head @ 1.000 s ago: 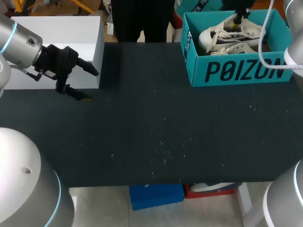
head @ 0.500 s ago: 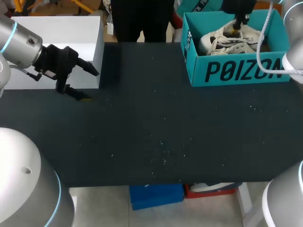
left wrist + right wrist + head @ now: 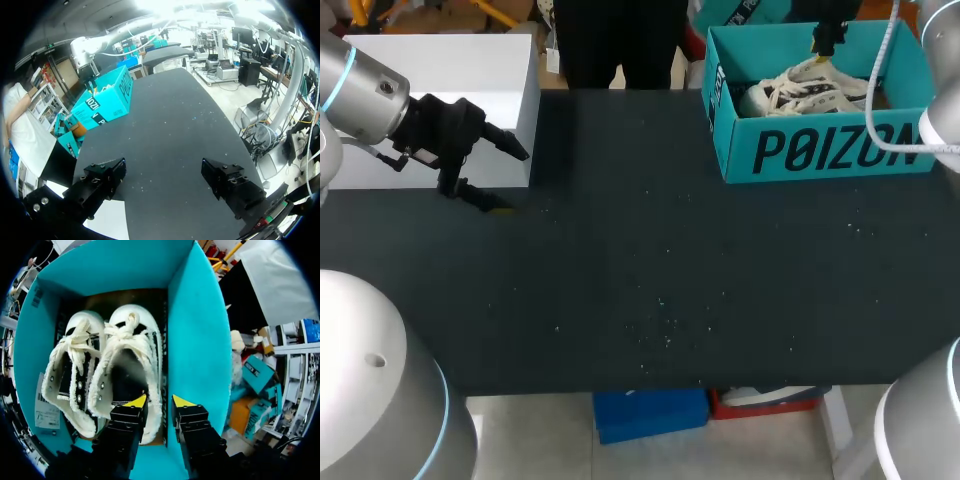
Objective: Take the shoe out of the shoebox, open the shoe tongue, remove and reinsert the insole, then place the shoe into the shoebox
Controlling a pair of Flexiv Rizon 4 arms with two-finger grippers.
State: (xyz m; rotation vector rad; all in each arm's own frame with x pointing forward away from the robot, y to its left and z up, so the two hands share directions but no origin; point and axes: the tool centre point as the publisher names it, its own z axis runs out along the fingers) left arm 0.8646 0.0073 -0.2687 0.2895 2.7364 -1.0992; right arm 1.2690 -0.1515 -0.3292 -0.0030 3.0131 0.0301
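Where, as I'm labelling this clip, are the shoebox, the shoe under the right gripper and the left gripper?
shoebox (image 3: 820,150): head view, printed front wall.
shoe (image 3: 132,313): right wrist view, white toe cap.
left gripper (image 3: 163,171): left wrist view, midway between its open fingers.

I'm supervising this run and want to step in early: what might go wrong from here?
The right gripper sits close to the shoebox wall; a sideways move may catch it and shift the box.
Loose laces lie just ahead of it and may snag.
The shoes lie pressed side by side, so moving the nearer shoe may drag the other shoe.
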